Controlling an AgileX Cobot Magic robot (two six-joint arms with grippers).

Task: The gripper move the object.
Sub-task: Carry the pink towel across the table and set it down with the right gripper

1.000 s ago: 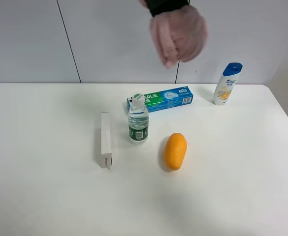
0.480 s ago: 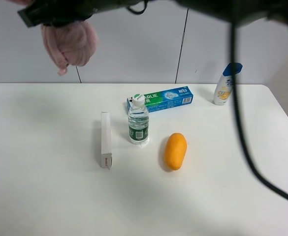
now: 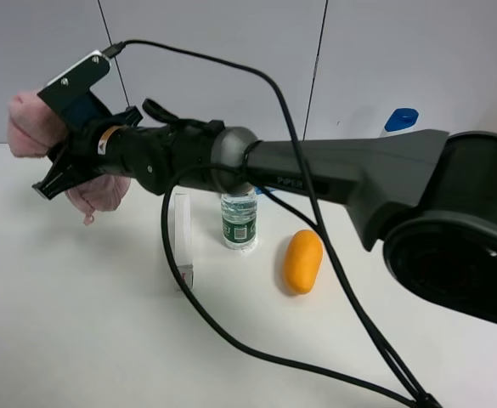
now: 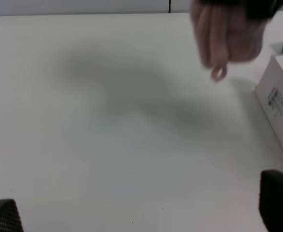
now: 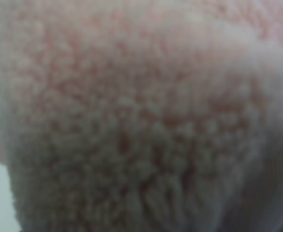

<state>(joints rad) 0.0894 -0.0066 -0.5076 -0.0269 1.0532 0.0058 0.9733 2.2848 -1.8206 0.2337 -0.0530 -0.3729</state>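
Right gripper (image 3: 68, 155): reached across to the far left; jaws clamped on the middle of the pink towel (image 3: 29, 126), so both ends bulge out free
Towel place: in the air above the white table (image 3: 78, 340), left of the white box (image 3: 183, 238)
Towel texture: fuzzy, soft; a small loop hangs below
Left gripper (image 4: 141, 209): fingers apart, holding nothing
Orange fruit (image 3: 302, 261): smooth oval, well apart on the right

Held by the right gripper (image 3: 65, 160), the towel bundle (image 3: 98, 192) hangs over the table's (image 3: 61, 323) far left. Rightward come a box (image 3: 183, 242), a water bottle (image 3: 239, 223) and a fruit (image 3: 302, 261), with a shampoo bottle (image 3: 398, 121) behind at far right.
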